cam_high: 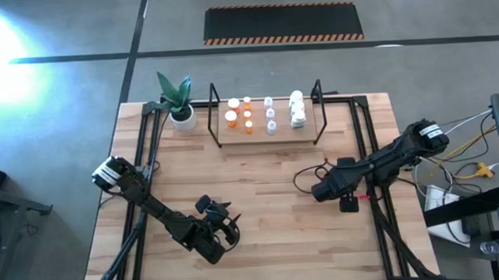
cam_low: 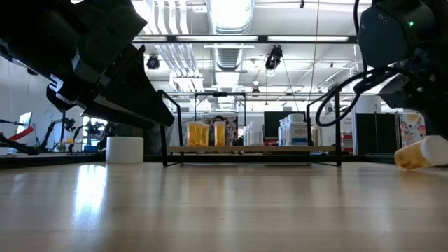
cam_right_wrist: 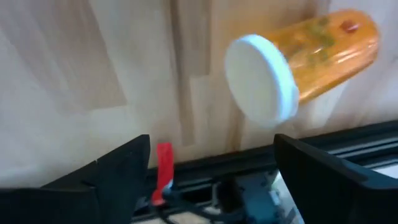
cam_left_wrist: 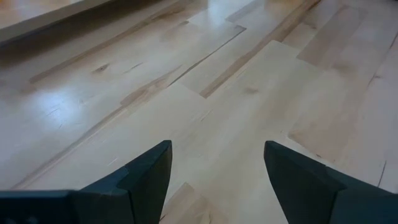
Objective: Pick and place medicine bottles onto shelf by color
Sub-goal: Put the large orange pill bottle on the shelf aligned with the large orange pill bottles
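My right gripper [cam_right_wrist: 208,168] hangs low over the right side of the wooden table [cam_high: 260,198], its two dark fingers spread wide with nothing between them. Just ahead of the fingertips an orange medicine bottle [cam_right_wrist: 305,65] with a white cap lies on its side on the bare wood, cap end turned toward me, apart from both fingers. I judge this the pick-up step for that bottle: the next move calls for lining the open fingers across its round body and closing gently, since a bottle lying down may roll. Well beyond it, at the far edge, stands the shelf [cam_high: 270,138], already carrying orange, pale and white bottles in separate groups. My left gripper [cam_left_wrist: 214,171] waits near the front, also open and empty.
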`<state>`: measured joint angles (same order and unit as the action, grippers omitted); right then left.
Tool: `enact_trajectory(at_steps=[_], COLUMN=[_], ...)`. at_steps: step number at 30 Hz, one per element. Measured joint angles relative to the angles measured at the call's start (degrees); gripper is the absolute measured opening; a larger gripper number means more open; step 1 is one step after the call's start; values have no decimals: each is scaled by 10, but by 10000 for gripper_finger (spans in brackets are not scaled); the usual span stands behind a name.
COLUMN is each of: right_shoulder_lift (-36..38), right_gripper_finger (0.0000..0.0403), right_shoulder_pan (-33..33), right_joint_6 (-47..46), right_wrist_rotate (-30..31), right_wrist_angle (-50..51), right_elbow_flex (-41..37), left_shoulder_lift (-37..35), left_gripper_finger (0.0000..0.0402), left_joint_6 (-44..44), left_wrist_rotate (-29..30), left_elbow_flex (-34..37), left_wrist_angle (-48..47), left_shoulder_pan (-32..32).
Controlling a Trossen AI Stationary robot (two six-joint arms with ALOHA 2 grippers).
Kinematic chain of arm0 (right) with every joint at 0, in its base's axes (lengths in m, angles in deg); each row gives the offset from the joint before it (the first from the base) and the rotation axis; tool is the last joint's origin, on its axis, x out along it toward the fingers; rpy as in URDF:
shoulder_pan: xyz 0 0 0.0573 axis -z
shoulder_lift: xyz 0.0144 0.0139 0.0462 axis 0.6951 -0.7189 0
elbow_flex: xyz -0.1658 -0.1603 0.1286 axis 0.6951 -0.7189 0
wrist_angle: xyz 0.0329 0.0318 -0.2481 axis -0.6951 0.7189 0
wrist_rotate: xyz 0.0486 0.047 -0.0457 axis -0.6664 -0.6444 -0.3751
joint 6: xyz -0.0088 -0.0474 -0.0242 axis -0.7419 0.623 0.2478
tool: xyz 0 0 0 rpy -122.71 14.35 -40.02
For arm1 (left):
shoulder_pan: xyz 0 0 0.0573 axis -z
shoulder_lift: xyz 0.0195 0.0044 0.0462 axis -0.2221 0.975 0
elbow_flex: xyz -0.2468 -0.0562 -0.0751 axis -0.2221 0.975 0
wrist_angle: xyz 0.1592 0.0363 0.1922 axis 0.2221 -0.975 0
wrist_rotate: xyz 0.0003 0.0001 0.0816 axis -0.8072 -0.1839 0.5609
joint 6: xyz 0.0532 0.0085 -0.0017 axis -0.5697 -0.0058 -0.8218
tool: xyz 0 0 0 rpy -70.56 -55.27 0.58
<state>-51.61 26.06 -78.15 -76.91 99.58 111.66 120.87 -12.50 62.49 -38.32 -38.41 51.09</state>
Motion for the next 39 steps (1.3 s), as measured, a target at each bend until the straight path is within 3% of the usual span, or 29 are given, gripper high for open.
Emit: enact_trajectory(at_steps=[5,11,21,30,39], right_shoulder_lift=[1,0,-12,-81,-126], right_gripper_finger=[325,325,325,325,325], right_shoulder_pan=[0,0,0,1,-3], right_joint_6=[16,131,132,127,149], right_wrist_rotate=[53,103,100,96,84], right_wrist_angle=[-2,-4,-8,-62,-138], right_elbow_flex=[0,0,1,2,77], left_shoulder_lift=[0,0,0,0,0], left_gripper_finger=[238,238,238,238,238], left_joint_6=[0,0,0,0,-1], left_wrist_rotate=[0,0,0,0,0], left_elbow_flex=[0,0,0,0,0], left_wrist_angle=[0,0,0,0,0], left_shoulder_pan=[0,0,0,0,0])
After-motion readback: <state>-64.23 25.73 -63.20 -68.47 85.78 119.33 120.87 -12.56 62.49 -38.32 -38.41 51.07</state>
